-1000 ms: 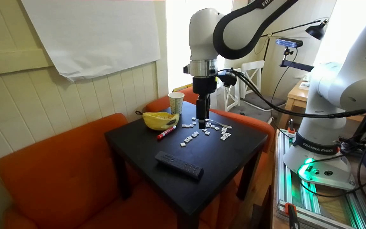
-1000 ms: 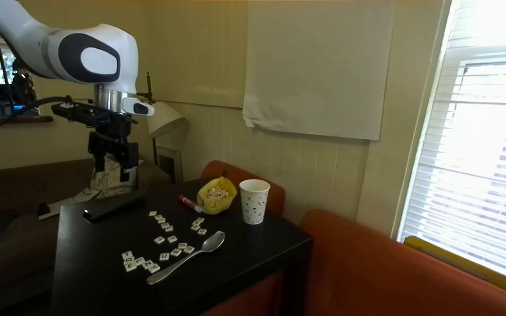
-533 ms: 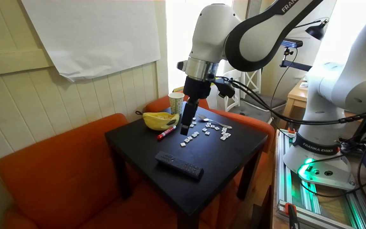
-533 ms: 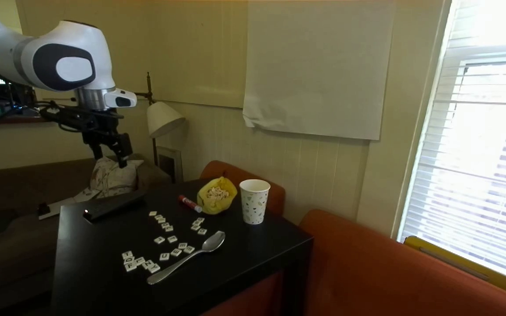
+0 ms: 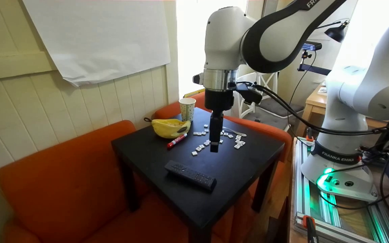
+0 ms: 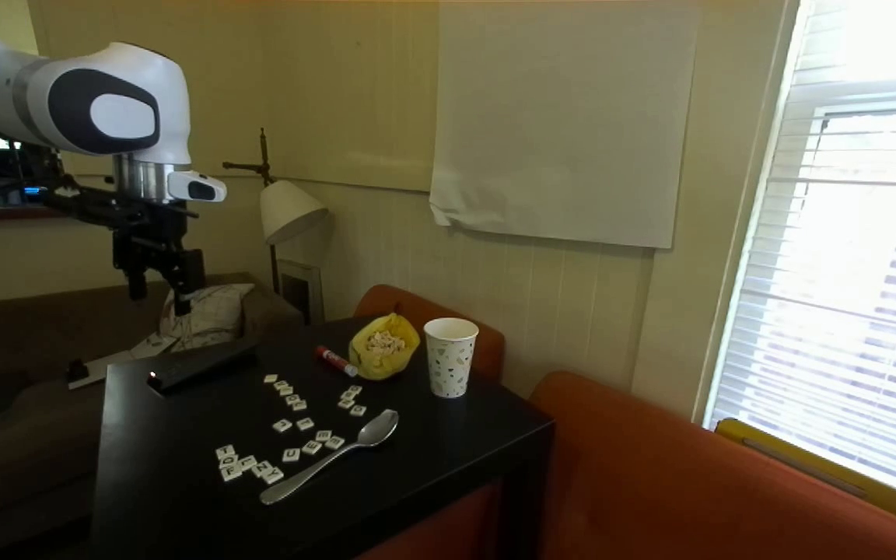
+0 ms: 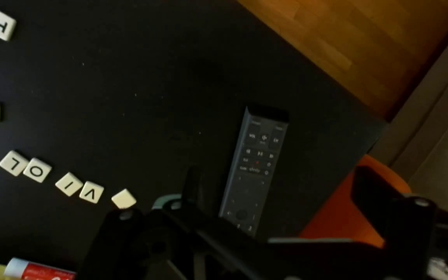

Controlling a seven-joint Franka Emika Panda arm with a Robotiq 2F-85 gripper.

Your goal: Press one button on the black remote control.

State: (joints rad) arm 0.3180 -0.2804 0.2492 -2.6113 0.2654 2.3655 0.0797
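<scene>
One orange couch (image 5: 66,179): sat left of the black table (image 5: 238,172) in an exterior view (sides all read from there).
Banana pouch (image 5: 170,129): yellow, parked along the table's far left edge, gaping open with pale bits (image 6: 384,343) inside.
Red marker (image 5: 177,141): lay on the table, just inward of that edge.
Speckled cup (image 5: 187,110): stood upright by the table's far corner.
Black remote (image 5: 190,175): lay flat on the table, yep, buttons up, toward the near left edge.
Gripper (image 6: 160,302): hung pointing down over the table and apart from it, jaws spread with a pretty obvious gap.
Letter tiles (image 7: 38,170): white, kinda strewn across the table's middle, a few in short rows.
Spoon (image 6: 378,428): silvery, lay toward the table's far right edge.
Robot base (image 5: 346,172): sat right of the table, glowing green.
</scene>
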